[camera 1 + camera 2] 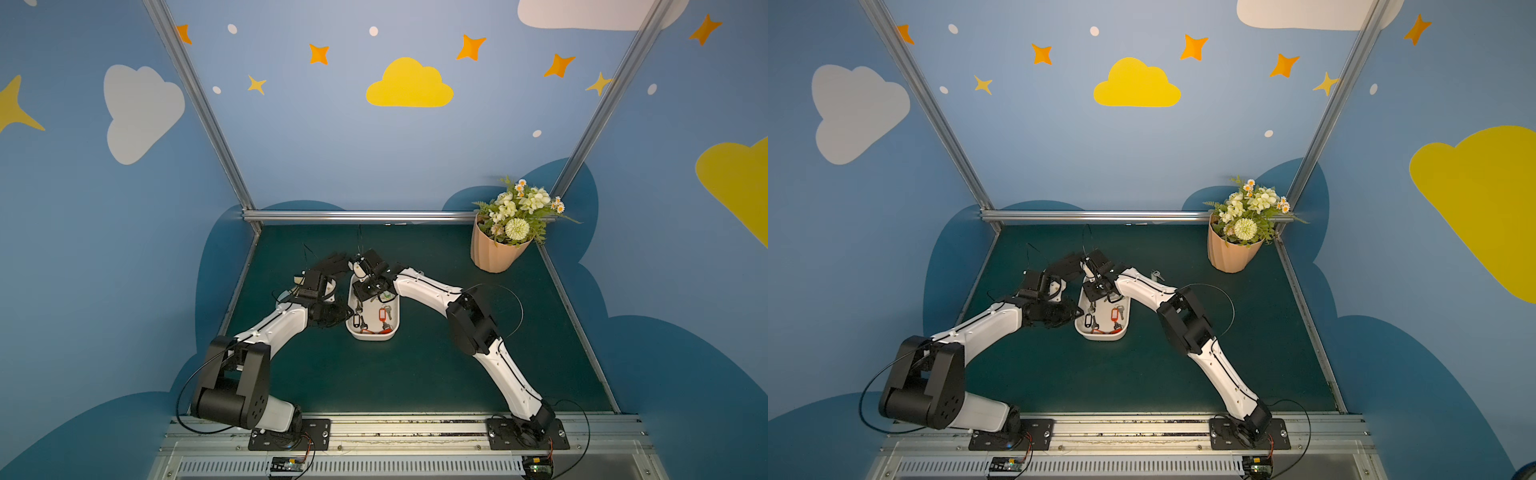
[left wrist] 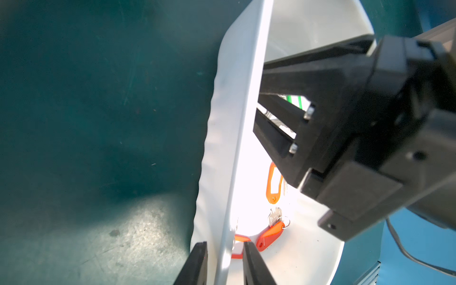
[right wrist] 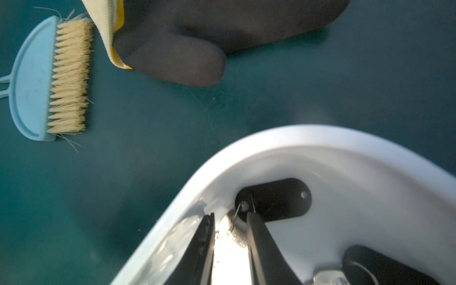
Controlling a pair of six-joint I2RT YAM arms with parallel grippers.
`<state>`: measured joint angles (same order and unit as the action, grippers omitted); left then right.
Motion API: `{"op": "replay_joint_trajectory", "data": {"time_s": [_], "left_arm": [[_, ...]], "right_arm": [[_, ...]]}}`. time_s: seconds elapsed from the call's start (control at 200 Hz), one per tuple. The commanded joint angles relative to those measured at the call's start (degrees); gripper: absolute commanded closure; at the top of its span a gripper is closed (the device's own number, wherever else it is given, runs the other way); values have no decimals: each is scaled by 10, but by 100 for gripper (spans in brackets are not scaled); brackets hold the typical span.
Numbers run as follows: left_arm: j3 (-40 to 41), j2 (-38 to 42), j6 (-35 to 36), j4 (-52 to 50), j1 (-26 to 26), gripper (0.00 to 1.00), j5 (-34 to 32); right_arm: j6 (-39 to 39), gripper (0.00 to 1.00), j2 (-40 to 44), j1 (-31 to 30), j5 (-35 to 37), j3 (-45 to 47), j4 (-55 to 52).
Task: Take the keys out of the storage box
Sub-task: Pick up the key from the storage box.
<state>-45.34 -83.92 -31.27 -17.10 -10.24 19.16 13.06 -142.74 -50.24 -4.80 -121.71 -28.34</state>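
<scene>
At storage box [image 2: 217,148] wall, my left gripper [image 2: 225,244]: narrow, straddling rim; clamp unclear.
Inside, my right gripper [image 3: 230,215]: narrow about a key [image 3: 234,229]; hold unclear.

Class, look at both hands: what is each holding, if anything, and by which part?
Left hand straddles the storage box at its side wall; right hand brackets a silver key near its ring. Clamping cannot be told.

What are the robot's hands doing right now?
Left gripper: fingers astride the box wall; grip unclear.
Right gripper: fingers around a key; grip unclear.
</scene>
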Motion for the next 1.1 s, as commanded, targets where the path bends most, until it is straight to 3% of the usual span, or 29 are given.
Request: {"op": "replay_joint_trajectory", "data": {"time_s": [0.0, 0.32, 0.541, 0.721, 1.096], "left_arm": [[-15, -6, 9, -9, 1, 69, 6], [-14, 3, 11, -13, 1, 69, 3], [-15, 21, 12, -21, 1, 63, -9], [-22, 53, 26, -51, 1, 59, -40], [-3, 208, 17, -74, 4, 31, -181]], "right_arm": [[-2, 72, -14, -6, 11, -21, -13], [-3, 82, -21, -9, 21, -21, -21], [-6, 100, -4, -11, 23, -12, -23], [-9, 100, 35, -11, 34, 3, -22], [-13, 100, 175, -7, 89, 91, -28]]}}
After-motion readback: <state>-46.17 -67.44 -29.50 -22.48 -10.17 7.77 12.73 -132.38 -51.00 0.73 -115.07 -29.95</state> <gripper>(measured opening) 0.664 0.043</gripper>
